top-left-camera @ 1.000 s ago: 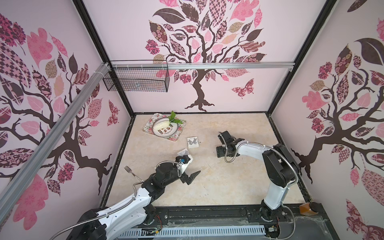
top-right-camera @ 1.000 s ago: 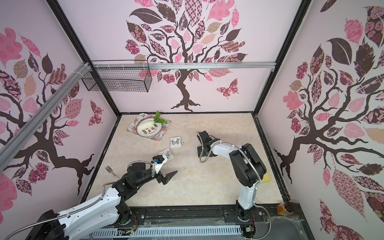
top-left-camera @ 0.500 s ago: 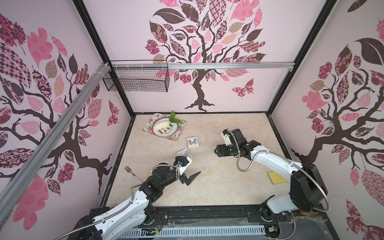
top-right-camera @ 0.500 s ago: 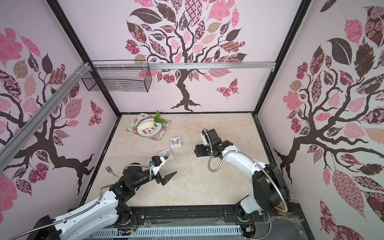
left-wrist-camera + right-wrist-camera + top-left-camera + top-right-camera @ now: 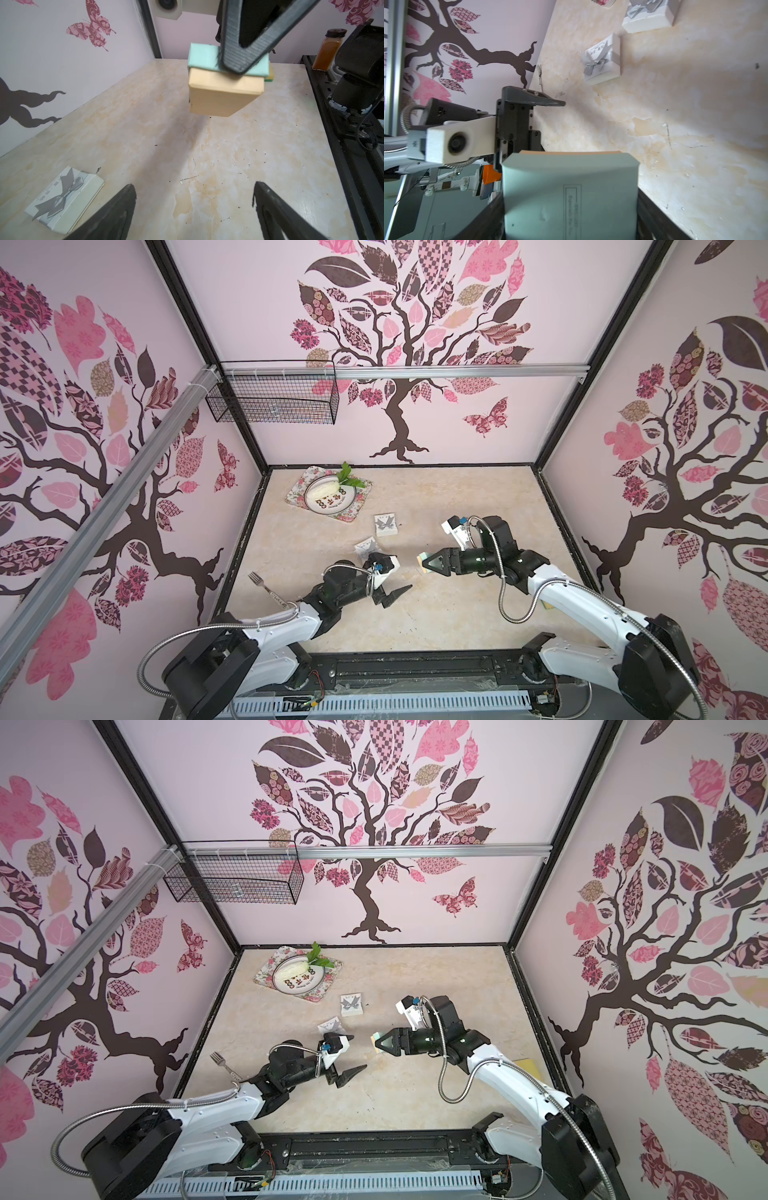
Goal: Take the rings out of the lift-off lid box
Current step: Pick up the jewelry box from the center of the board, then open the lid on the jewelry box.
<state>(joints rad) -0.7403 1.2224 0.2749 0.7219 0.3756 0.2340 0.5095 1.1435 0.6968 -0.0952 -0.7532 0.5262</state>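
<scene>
The lift-off lid box (image 5: 423, 562) has a mint-green lid (image 5: 204, 59) over a tan base (image 5: 222, 95). My right gripper (image 5: 571, 214) is shut on it across the lid and holds it lifted off the table, as both top views show. The lid sits closed on the base. The rings are hidden. My left gripper (image 5: 401, 572) hovers a short way to the left of the box, pointing at it. Its fingers (image 5: 116, 212) are spread wide with only bare tabletop between them.
Two white gift boxes with grey bows (image 5: 385, 524) (image 5: 366, 547) lie behind the left gripper. A plate on a floral tray (image 5: 328, 493) sits at the back left, a fork (image 5: 266, 589) by the left wall. A yellow pad (image 5: 525, 1065) lies under the right arm.
The right arm has swung out to the right and carried the box forward and left, toward the left gripper. The left gripper has moved a little to the right, toward the box.
</scene>
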